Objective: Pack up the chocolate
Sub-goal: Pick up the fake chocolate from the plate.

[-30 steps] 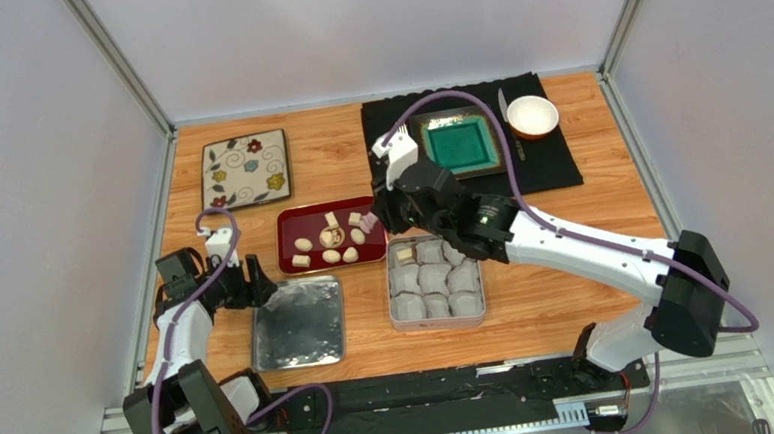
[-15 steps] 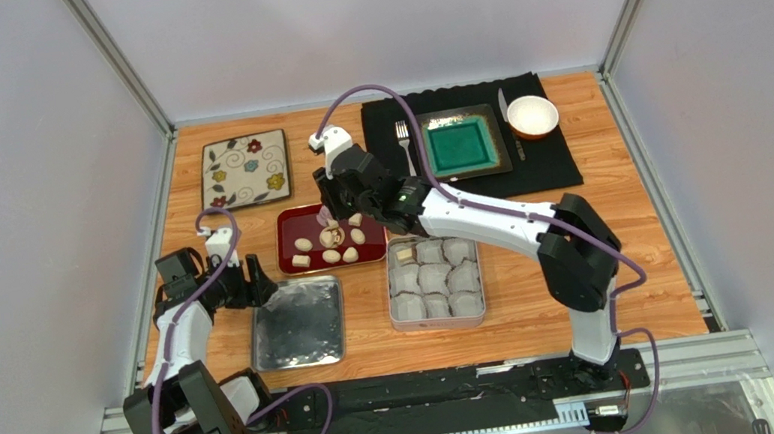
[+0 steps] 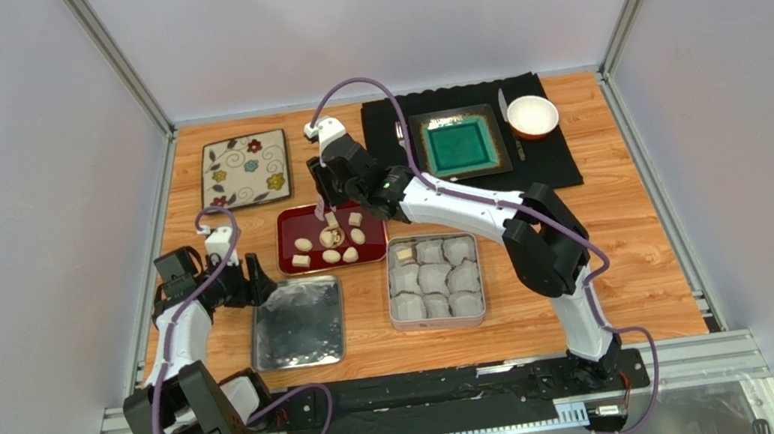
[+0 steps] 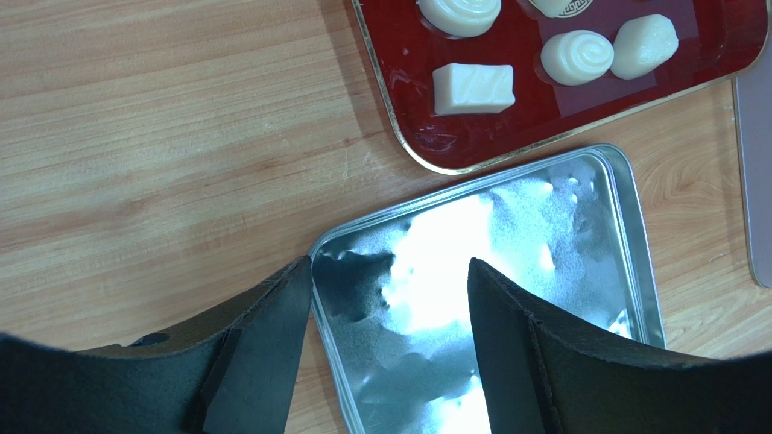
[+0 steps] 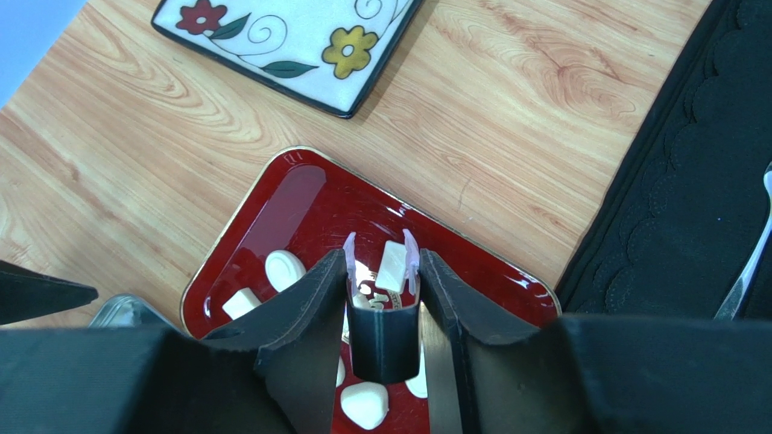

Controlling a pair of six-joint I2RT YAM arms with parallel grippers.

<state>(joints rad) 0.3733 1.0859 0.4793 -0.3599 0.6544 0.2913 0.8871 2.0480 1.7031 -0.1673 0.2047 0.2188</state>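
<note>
Several cream chocolate pieces (image 3: 331, 256) lie in the red tray (image 3: 286, 231). My right gripper (image 3: 326, 186) hovers over the tray, shut on black tongs (image 5: 384, 339) with pinkish-lilac tips. In the right wrist view a rectangular chocolate (image 5: 392, 267) shows between those tips; whether they touch it I cannot tell. Right gripper (image 5: 382, 262) fingers press the tongs from both sides. My left gripper (image 4: 390, 271) stands open over the corner of the silver lid (image 4: 507, 271), holding nothing. More chocolates (image 4: 473, 88) show in the tray (image 4: 399, 117) beyond it.
A silver tin (image 3: 394, 284) filled with white paper cups sits right of the lid (image 3: 298, 323). A floral plate (image 3: 244, 169) lies at the back left. The black mat (image 3: 554, 159) at the back right carries a green dish (image 3: 458, 145), white bowl (image 3: 532, 115) and fork (image 3: 403, 135).
My right arm swung left from beside the tin to above the red tray, and the tongs' tips have spread slightly. The left arm has not moved.
</note>
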